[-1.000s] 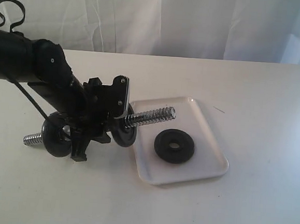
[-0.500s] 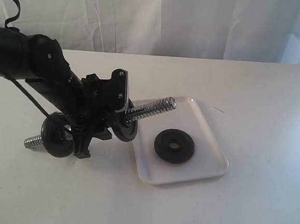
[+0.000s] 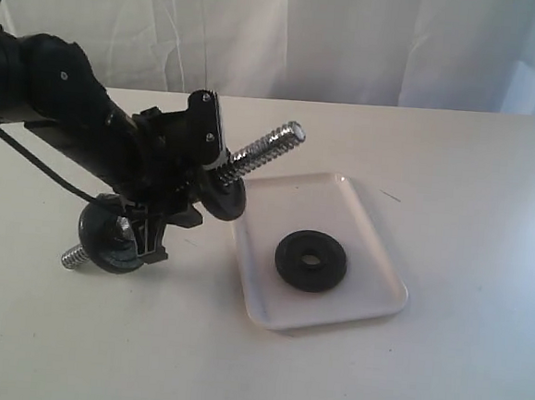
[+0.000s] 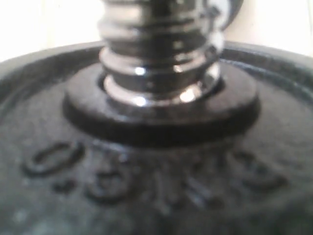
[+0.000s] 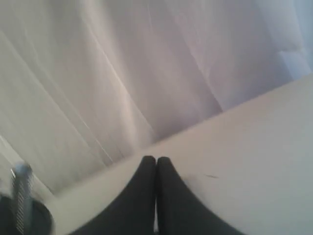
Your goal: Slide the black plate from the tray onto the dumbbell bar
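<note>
I find the left gripper [image 3: 201,162], jaws clamped on the dumbbell bar [image 3: 262,149], axis rising upper right; the black plate [image 3: 311,260] lies lower right on the tray [image 3: 370,305]. On the right gripper [image 5: 156,169], jaws together.

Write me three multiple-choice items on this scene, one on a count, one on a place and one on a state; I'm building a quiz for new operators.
1. How many black discs sit on the chrome threaded dumbbell bar?
A. none
B. two
C. four

2. Where is the flat round black plate?
A. lying on the white glossy tray
B. threaded on the bar
C. on the bare tabletop

3. How is the bar posed?
A. lying level
B. tilted, tray-side end higher
C. standing vertical

Answers:
1 B: one disc sits beside the left gripper, and another sits near the bar's low end.
2 A: the plate rests flat inside the tray's rim.
3 B: the left gripper holds the bar with the threaded tip near the tray raised.
</note>
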Controlling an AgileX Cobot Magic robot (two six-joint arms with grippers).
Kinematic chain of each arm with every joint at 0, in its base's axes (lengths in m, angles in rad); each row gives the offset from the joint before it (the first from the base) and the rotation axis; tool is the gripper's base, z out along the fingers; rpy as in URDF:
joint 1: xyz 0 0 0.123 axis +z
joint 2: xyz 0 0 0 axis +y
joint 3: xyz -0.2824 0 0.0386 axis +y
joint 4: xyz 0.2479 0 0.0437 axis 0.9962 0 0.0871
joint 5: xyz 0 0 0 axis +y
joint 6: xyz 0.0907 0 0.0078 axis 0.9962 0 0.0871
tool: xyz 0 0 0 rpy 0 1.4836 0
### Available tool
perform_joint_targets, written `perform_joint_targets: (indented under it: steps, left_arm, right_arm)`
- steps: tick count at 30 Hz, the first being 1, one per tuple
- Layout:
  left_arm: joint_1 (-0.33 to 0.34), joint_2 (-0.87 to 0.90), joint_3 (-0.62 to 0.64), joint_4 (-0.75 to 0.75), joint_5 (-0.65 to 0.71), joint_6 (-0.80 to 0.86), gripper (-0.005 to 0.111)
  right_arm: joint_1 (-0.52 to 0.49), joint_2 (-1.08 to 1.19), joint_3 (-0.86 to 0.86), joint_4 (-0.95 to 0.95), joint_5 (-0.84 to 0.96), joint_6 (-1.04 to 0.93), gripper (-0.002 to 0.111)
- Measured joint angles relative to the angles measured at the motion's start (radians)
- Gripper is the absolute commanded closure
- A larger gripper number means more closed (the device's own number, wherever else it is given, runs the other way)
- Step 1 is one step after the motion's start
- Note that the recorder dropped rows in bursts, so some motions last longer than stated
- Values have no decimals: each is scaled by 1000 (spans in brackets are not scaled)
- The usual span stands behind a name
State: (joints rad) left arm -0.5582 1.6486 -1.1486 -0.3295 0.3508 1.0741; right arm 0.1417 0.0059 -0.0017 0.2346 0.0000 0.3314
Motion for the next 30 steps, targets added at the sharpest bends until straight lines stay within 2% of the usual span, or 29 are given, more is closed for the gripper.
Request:
perform_joint_targets:
  steps: [2, 6, 12, 16, 19, 21, 22, 26, 28, 30]
  left_arm:
    - [0, -17, 0, -12, 0, -7, 107]
    - [0, -29, 0, -20, 0, -34, 107]
    - [43, -30, 2, -20, 20, -76, 107]
    - [85, -34, 2, -18, 26, -87, 107]
    - [101, -34, 4, -6, 32, -92, 107]
    - [103, -36, 8, -2, 38, -92, 107]
    - [103, -36, 8, -2, 44, -92, 107]
    - [103, -41, 8, -10, 52, -94, 107]
    - [103, -41, 8, -10, 52, -94, 107]
    - [103, -41, 8, -10, 52, -99, 107]
  right_arm:
    - [0, 0, 0, 77, -80, 129, 108]
    - [0, 0, 0, 125, -115, 278, 108]
    - [0, 0, 0, 136, -89, 372, 108]
    - [0, 0, -51, 53, -35, 372, 108]
    - [17, 10, -170, -43, 19, 297, 108]
    - [40, 94, -343, -93, 133, 152, 108]
    - [50, 196, -469, -102, 250, 15, 108]
    - [57, 556, -789, -102, 564, -323, 108]
    - [57, 717, -919, -104, 651, -399, 108]
    - [57, 842, -1001, -102, 659, -407, 108]
